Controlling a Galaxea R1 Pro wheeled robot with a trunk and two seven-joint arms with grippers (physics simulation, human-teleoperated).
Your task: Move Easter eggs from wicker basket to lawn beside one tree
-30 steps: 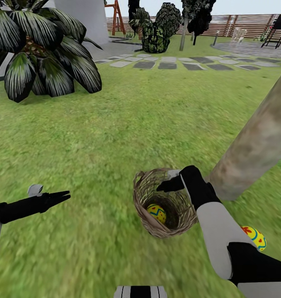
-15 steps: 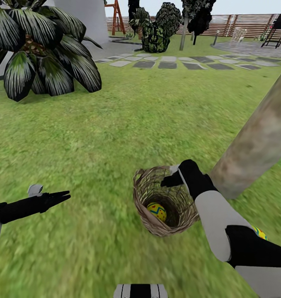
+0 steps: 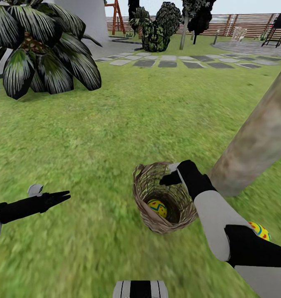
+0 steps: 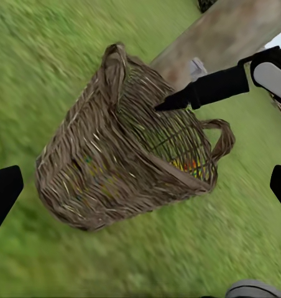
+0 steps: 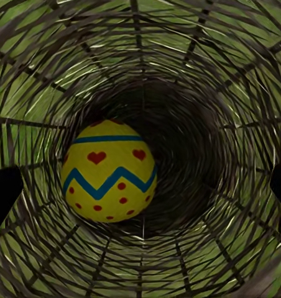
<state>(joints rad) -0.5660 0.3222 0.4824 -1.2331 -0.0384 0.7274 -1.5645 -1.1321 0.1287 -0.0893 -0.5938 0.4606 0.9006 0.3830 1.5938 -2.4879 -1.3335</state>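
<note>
At the lower left of the head view the left gripper hangs idle above the lawn, its fingers spread wide open and holding nothing. At lower right, a yellow Easter egg lies on the grass beside the right forearm, close to the foot of the tree; that one counts as delivered, by my reading. Just beyond, in the lower middle, the wicker basket sits on the grass near the trunk with a second egg at its bottom. The right gripper hovers over the basket's rim; its wrist camera looks straight down at the egg, and the dark finger edges at that picture's sides suggest the jaws are spread and empty. A third egg is not something I can make out. So at least one egg remains to be lifted out. Farther off, at upper left, stands a palm, and at the top a stepping-stone path.
</note>
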